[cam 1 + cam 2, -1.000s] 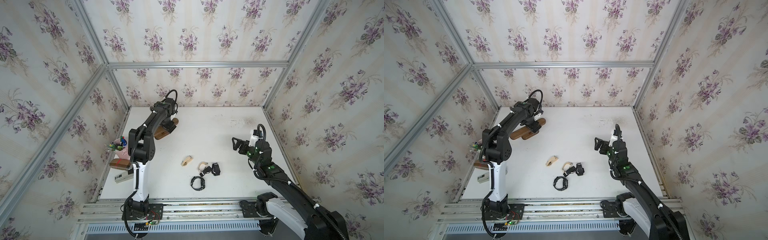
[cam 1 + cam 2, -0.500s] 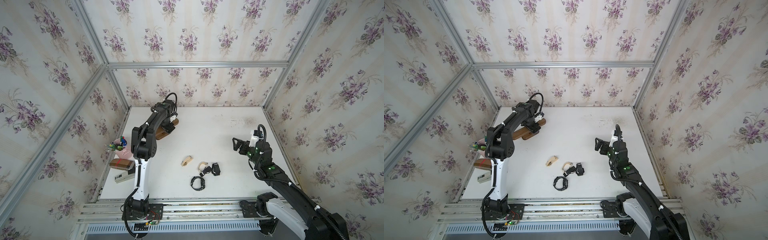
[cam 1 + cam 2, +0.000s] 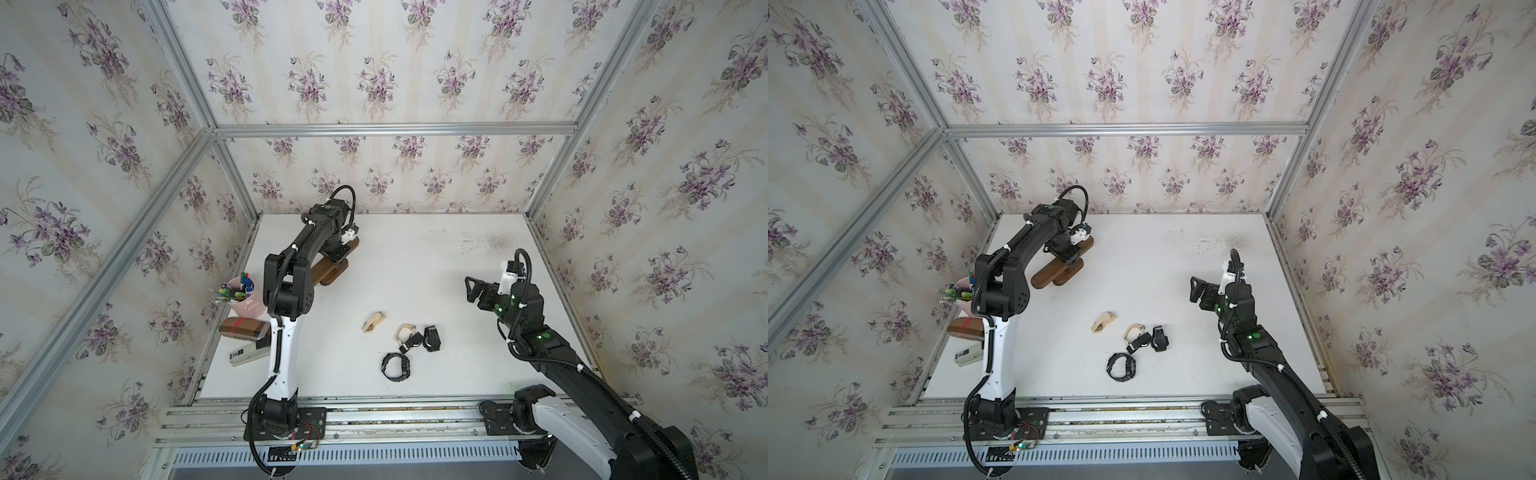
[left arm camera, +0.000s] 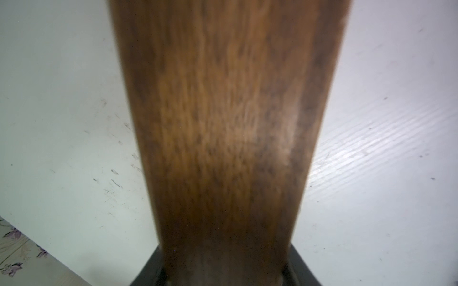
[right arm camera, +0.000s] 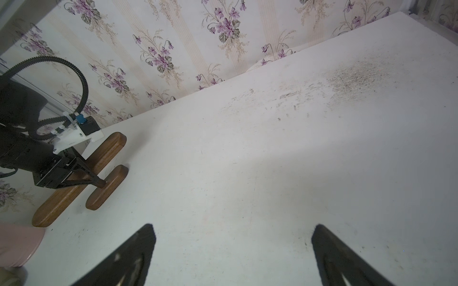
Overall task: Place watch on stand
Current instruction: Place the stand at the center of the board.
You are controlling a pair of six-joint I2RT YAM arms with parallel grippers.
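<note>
Stand (image 5: 109, 148) sitting by the desk's (image 3: 415, 257) far left edge, our left hand (image 3: 1068, 255) straddling it, clamping or not we cannot tell, our right hand (image 5: 234, 226) hovering spread apart over bare desk.

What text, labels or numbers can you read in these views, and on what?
No text reads clearly in any view.
Grey stapler-like item: dark label with pale marks at one end, too small to read.
Brown box: red tape, no legible print.
Black watch and the other watches: faces too small.
Stand: bare wood grain, no marking.
</note>
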